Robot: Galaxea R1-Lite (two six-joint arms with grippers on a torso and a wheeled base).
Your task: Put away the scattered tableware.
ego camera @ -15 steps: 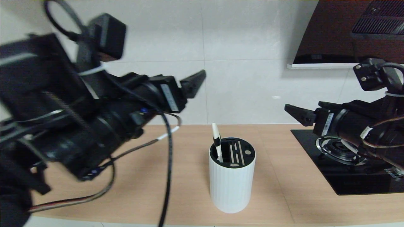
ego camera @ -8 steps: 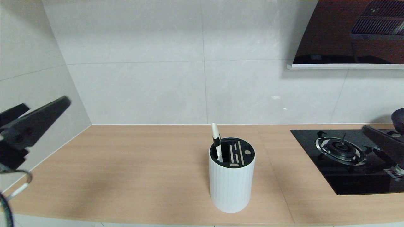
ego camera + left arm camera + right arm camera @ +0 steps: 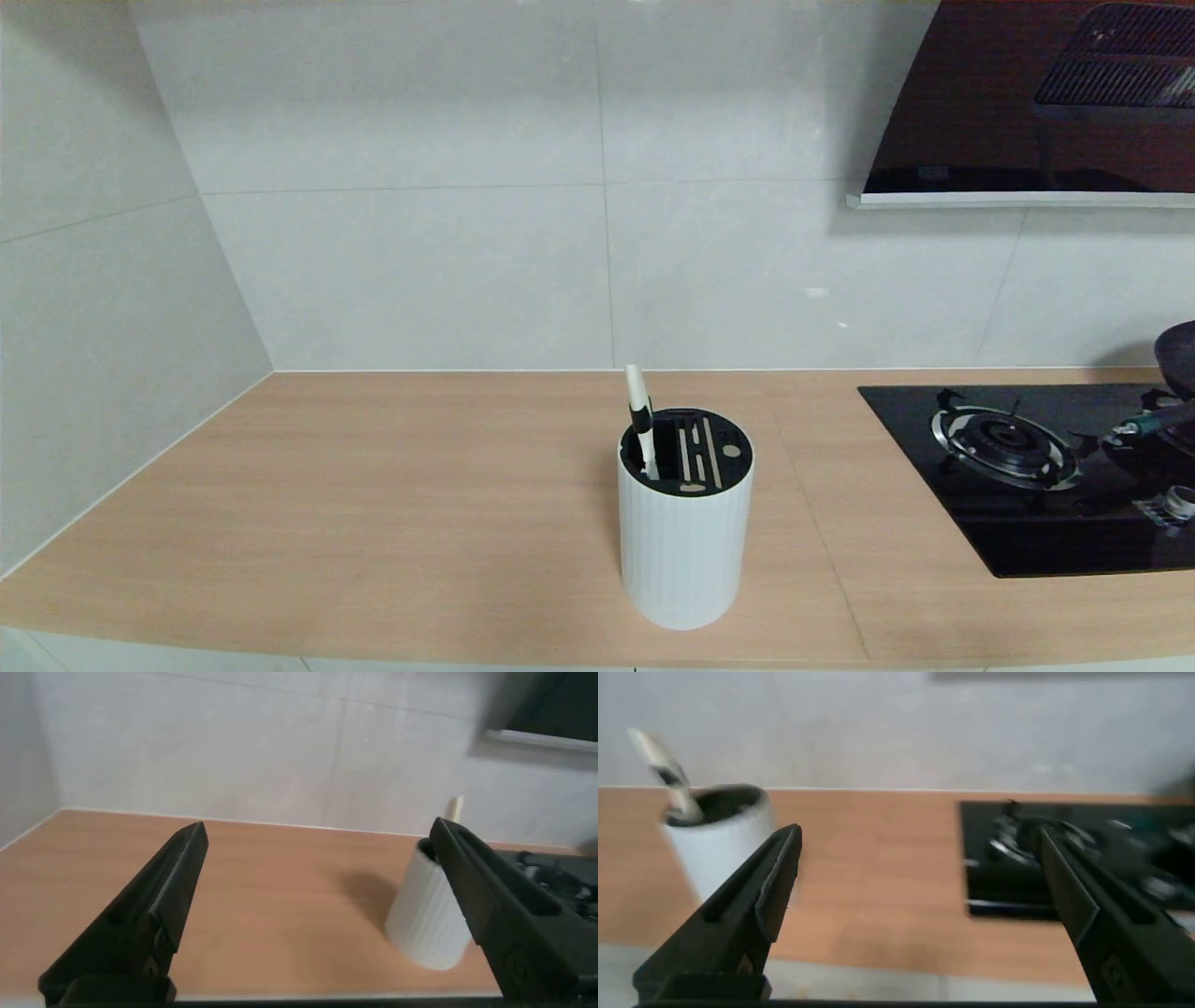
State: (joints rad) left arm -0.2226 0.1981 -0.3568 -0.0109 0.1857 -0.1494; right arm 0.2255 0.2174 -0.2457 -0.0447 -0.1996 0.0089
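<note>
A white ribbed utensil holder (image 3: 686,527) with a black slotted top stands near the front of the wooden counter (image 3: 392,504). One white-handled utensil (image 3: 639,415) sticks up out of its left slot. The left wrist view has my left gripper (image 3: 318,891) open with nothing between its fingers, held back from the counter's front, the holder (image 3: 428,910) ahead of it. My right gripper (image 3: 920,891) is open and empty too, back from the counter's edge, with the holder (image 3: 717,849) and its utensil (image 3: 661,765) off to one side.
A black gas hob (image 3: 1036,467) with a burner ring (image 3: 1004,443) lies on the counter's right; a dark pan with a green-tipped handle (image 3: 1153,420) sits at its right edge. A range hood (image 3: 1046,103) hangs above. Tiled walls close off the back and left.
Both arms have drawn back out of the head view, the left toward the left edge and the right toward the right edge. The holder and its utensil have not moved.
</note>
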